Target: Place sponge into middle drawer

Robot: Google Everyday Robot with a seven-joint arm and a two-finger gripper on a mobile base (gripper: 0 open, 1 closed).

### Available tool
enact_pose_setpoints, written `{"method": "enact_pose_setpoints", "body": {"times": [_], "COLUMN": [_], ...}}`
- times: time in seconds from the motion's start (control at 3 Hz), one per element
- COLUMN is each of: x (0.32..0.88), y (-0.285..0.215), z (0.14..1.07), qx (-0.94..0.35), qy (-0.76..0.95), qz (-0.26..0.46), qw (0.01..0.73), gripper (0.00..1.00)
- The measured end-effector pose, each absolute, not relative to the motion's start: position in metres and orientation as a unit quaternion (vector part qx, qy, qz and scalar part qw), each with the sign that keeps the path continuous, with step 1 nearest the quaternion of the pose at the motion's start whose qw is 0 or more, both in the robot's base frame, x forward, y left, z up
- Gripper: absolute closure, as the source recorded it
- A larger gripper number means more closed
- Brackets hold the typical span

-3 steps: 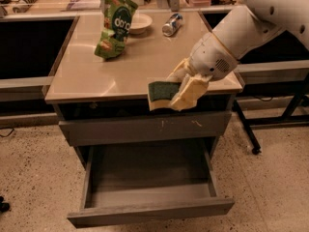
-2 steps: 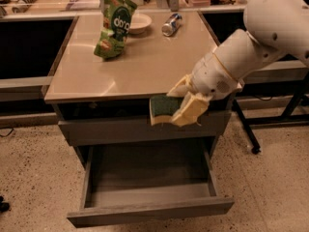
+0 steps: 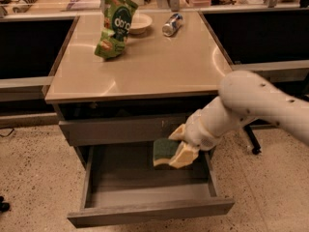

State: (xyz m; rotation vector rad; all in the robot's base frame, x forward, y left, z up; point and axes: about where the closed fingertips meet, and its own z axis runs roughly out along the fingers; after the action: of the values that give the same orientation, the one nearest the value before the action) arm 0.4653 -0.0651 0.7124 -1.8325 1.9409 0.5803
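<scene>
My gripper is shut on the sponge, dark green face toward the camera, pale yellow foam behind it. It holds the sponge just over the right part of the open middle drawer, in front of the shut drawer front above. The drawer is pulled out wide, with a grey floor and a plain front panel. My white arm reaches in from the right.
On the tan counter top stand a green snack bag, a white bowl and a lying can. A black wheeled leg is at the right. The floor is speckled.
My gripper has come down with the sponge, from the counter's front edge to just over the open drawer. The arm has swung lower.
</scene>
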Motion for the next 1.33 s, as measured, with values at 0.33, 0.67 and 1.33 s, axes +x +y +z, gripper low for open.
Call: {"method": "enact_pose_setpoints", "body": {"times": [0.33, 0.67, 1.33], "x": [0.453, 0.452, 0.475], "y": [-0.070, -0.069, -0.066], "z": [0.673, 0.668, 0.581], "qx": [-0.657, -0.660, -0.669], "qy": [0.706, 0.706, 0.682], "qz": [0.188, 0.182, 0.165], "qw": [0.185, 0.182, 0.247], "gripper": [1.00, 1.00, 1.00]}}
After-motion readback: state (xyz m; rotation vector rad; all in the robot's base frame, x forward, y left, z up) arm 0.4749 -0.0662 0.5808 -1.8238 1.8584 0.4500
